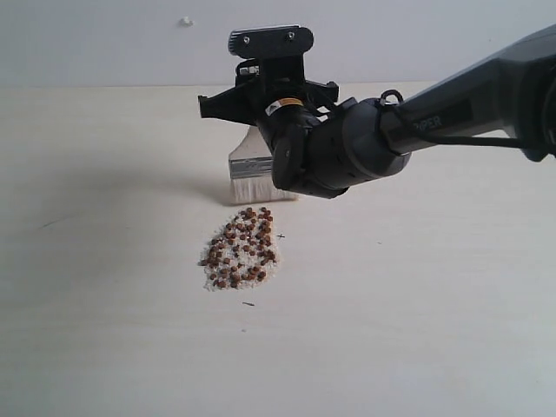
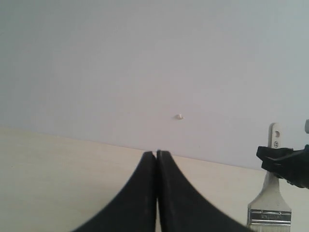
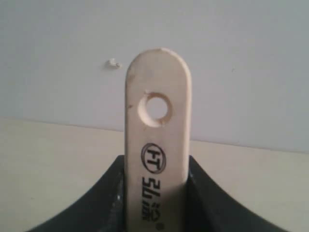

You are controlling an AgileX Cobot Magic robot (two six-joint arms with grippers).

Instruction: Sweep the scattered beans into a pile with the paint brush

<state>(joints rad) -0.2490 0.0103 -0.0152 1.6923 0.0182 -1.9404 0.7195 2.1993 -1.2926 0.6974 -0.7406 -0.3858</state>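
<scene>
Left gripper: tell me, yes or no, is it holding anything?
No: the left gripper is shut, its fingers pressed together with nothing between them.

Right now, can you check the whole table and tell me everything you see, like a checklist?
Surface: pale table, flat.
Job's things: beans lie gathered with whitish crumbs in one pile; paint brush upright, bristles down just behind the pile.
Clutter: two tiny dark specks beside the pile.
Grippers: right gripper shut on the paint brush handle; left gripper shut, holding nothing.
Cables: black cable along the right arm.
Surroundings: plain wall with one small white bump.
</scene>
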